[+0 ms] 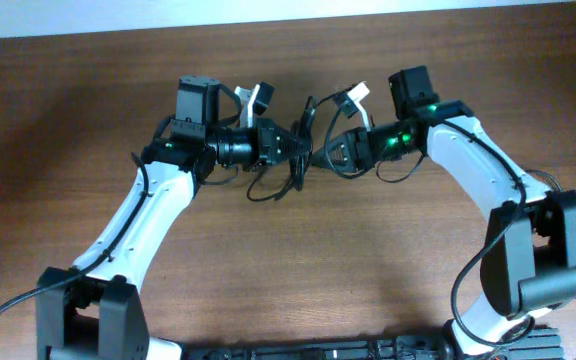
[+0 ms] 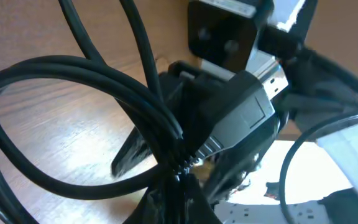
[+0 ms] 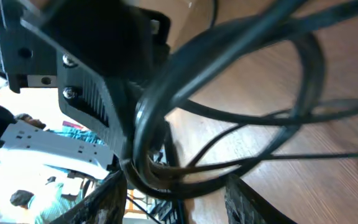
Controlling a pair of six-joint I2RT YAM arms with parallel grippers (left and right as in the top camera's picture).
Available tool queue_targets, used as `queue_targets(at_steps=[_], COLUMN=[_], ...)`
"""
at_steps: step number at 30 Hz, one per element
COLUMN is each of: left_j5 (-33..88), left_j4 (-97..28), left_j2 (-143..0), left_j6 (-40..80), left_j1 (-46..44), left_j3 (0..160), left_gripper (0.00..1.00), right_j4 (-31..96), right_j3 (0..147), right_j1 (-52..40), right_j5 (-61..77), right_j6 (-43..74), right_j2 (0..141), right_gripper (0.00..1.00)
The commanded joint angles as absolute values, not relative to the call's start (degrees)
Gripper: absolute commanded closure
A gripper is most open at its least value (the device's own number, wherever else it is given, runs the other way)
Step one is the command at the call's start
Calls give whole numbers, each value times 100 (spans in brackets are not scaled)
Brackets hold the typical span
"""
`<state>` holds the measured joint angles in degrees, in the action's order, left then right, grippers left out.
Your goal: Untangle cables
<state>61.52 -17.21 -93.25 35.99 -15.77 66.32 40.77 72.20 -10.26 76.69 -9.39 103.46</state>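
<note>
Cables (image 2: 73,67) hang in thin black loops at the upper middle of the overhead view, over the table (image 1: 318,270). Both arms bend in and meet there. Left hand (image 1: 293,150) is clenched on the cables. Right hand (image 1: 328,152) is spread wide, with loops between its fingers (image 3: 107,199).

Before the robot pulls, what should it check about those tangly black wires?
1. Left gripper shut on the thin black cables: ok, the strands bunch tightly at its tips.
2. Right gripper gripping: not ok, its fingers stand apart with cable loops running between them.
3. Cables untangled: not ok, the loops cross each other.
4. Room between the grippers: not ok, they sit very close together above the brown wooden table.
5. Plug tips found: cannot tell, none shows clearly.
</note>
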Motion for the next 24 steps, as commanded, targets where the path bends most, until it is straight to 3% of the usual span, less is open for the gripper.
queue_targets(at_steps=[1,4,7,8,13,14,17,19,22,24], left_j5=[6324,6348,6455,6637,6665,6665,6324,4611,2383,1861], left_j4=[-1658,-1653,-1651,-1651,-1651,-1653,-2318,-3739,-4683,-4901], left_j2=[-9251,-9251,-9251,-9251,-9251,-9251,-9251,-9251,-9247,-9131], left_j6=[3970,4407,4578,4582,4576,4491,3022,1994,1544,1203], left_j1=[-1570,-1570,-1570,-1570,-1570,-1568,-1568,-1568,-1431,-843], left_j3=[6707,6707,6707,6707,6707,6707,6707,6707,6707,6707], left_gripper=[100,100,100,100,100,100,100,100,100,100], right_j4=[4025,4018,3972,3953,3953,3959,4169,4263,4633,5083], right_j3=[7255,7258,7258,7258,7258,7255,7255,7255,7286,7437], right_j1=[-1135,-1135,-1135,-1135,-1133,-1122,-1118,-1111,-902,-329], right_j5=[7935,7953,7950,7950,8064,7511,4014,3013,1739,1378], right_j6=[-1004,-1004,-1007,-1007,-746,-674,1055,1302,1555,1549], right_j2=[10366,10366,10366,10366,10366,10366,10366,10366,10328,10053], right_gripper=[50,51,81,96,96,96,96,96,96,96])
